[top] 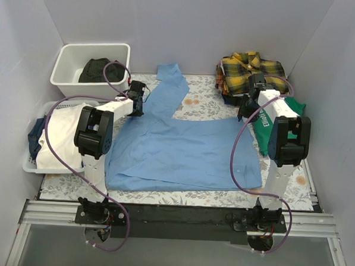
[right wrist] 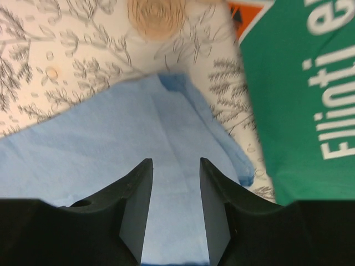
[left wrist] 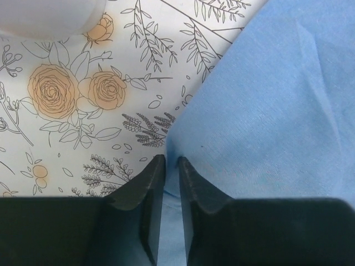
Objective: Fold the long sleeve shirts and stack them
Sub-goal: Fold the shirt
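Left tool [left wrist: 171, 159] at flat-looking blue shirt [left wrist: 266, 111]

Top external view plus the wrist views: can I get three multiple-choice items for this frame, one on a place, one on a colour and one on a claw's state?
1. The plaid shirt lies:
A. in the left basket
B. at the table's far right corner
C. between the arm bases

2. The garment in the white bin is:
A. black
B. red
C. yellow

3. The right claw is:
A. shut on the green T-shirt
B. open over the light blue shirt
C. shut on nothing

Answers:
1. B, as the top view shows the plaid heaped at the far right.
2. A, as a dark black bundle sits inside the bin.
3. B, as the right wrist view shows its fingers apart with blue cloth between and below them.
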Action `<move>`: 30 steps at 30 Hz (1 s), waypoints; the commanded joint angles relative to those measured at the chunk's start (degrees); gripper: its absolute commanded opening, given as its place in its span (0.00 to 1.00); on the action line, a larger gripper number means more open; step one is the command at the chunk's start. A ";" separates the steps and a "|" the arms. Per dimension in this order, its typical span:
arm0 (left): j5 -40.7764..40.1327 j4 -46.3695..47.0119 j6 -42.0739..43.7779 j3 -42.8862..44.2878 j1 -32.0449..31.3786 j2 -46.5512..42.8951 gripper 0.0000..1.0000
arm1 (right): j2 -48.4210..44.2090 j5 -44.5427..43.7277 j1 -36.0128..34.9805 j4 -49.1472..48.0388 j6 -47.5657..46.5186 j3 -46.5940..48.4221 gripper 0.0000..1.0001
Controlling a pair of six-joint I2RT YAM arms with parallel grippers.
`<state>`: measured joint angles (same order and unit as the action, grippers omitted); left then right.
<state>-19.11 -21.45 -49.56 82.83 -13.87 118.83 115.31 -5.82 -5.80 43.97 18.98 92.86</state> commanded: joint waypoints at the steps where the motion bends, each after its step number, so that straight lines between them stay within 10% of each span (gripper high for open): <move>1: -1.10 -2.98 0.25 1.19 0.33 0.44 0.13 | 3.60 -3.32 0.53 -0.28 -1.93 6.27 0.49; 15: -0.66 -3.33 0.52 0.84 0.33 0.09 0.00 | 14.94 1.52 0.53 -0.55 -2.46 14.72 0.53; 19: -0.66 -3.51 0.34 1.28 0.33 -0.17 0.00 | 15.83 1.08 0.53 -0.55 -1.85 15.24 0.41; 22: -0.84 -4.30 -0.01 2.07 0.33 -0.61 0.00 | 14.78 -1.11 0.44 -0.46 -1.14 15.51 0.02; 30: -1.80 -5.00 -0.71 2.95 0.42 -5.17 0.00 | 7.31 -3.93 1.32 -0.63 -0.79 14.10 0.01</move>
<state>-19.14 -25.08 -49.91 84.16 -13.85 118.83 129.49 -7.51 -5.43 43.55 17.78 106.34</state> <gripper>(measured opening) 0.010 0.023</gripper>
